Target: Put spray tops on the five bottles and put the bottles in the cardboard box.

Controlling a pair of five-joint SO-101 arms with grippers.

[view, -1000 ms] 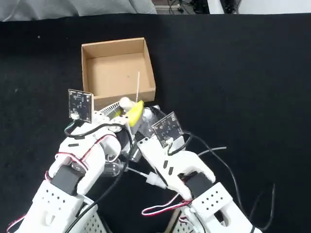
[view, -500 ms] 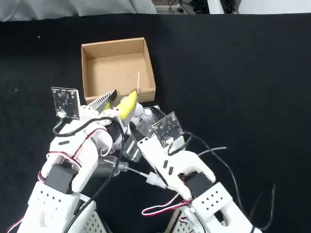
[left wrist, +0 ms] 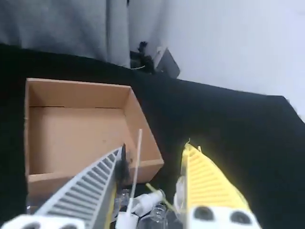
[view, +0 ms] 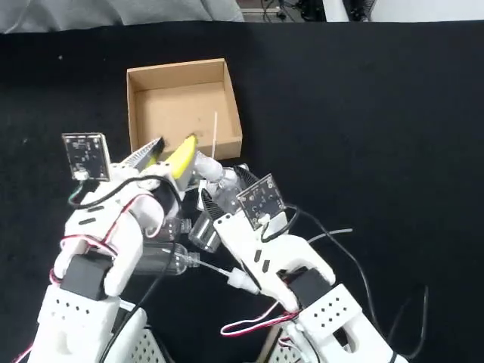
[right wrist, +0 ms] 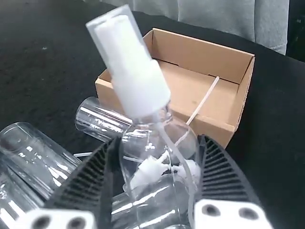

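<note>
The bottle (right wrist: 159,129) stands just before the cardboard box (right wrist: 200,52), with a spray top (right wrist: 128,62) on its neck. Our right gripper (right wrist: 156,143) is clenched around it, and our left gripper (left wrist: 155,148) hangs released nearby. We judge the spray top needs a firm seating twist before we lift over the wall.

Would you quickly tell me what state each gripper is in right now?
Left gripper: open, holding nothing.
Right gripper: closed on a bottle with a spray top.
</note>
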